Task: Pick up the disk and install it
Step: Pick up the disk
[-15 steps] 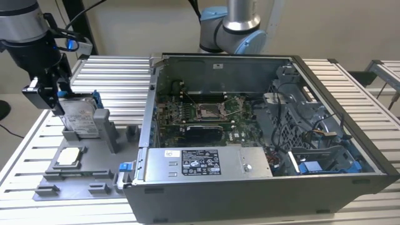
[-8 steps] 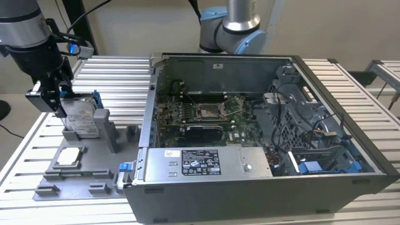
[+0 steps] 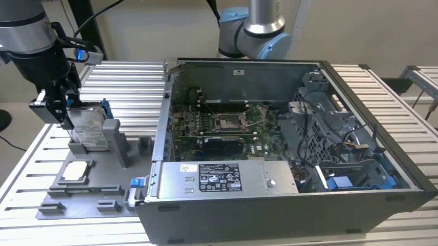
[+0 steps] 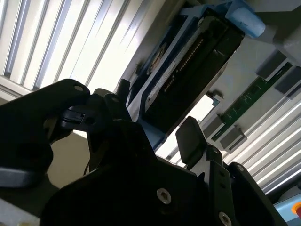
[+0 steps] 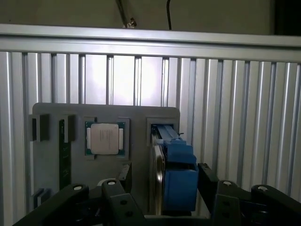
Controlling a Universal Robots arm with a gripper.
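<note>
Exterior view, left of frame: gripper (image 3: 66, 117) open astride upright disk (image 3: 90, 130), holding nothing; disk likely rigid, heavyish, shock-sensitive, so clamp blue carrier sides.

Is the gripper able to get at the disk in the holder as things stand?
Likely yes: the gripper straddles the upright disk, with its fingers open on either side and nothing between.

open computer case (image 3: 274, 218) on slatted aluminium table (image 3: 126, 84) | motherboard (image 3: 205, 125) and grey power supply (image 3: 219, 178) inside | grey fixture tray (image 3: 92, 193) beside case, exterior view's left | processor chip (image 3: 75, 171) flat in tray
</note>
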